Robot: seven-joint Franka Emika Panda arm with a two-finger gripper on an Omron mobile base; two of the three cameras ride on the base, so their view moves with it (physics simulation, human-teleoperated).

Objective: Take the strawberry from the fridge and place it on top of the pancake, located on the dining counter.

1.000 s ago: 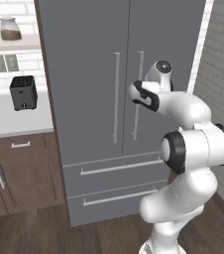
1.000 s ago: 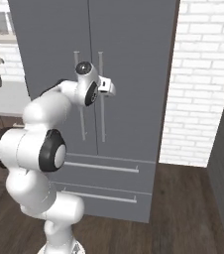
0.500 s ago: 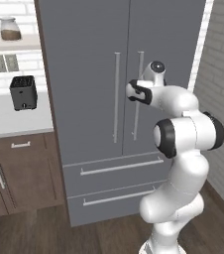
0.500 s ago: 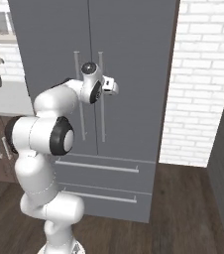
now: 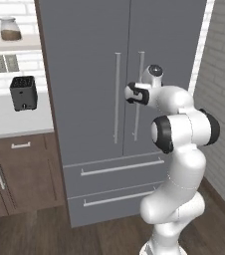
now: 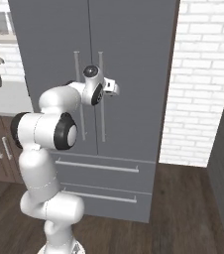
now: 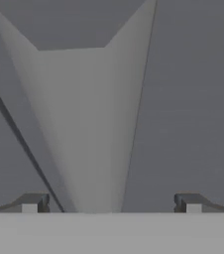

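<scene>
Fridge [image 5: 89,74]: matte grey, both doors closed, two drawers below. End effector [image 7: 111,203]: fingers spread wide, empty, close against a silver bar handle [image 7: 91,129]. Worktop [image 5: 12,117] left, carrying black toaster [image 5: 24,92].

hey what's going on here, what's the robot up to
A white robot arm is reaching toward a tall grey fridge whose two doors are both shut. Its gripper is open and empty, held close in front of one of the long silver door handles, with the handle lined up between the two fingertips. Nothing has been taken out yet. A black toaster sits on the counter to the left of the fridge.
</scene>
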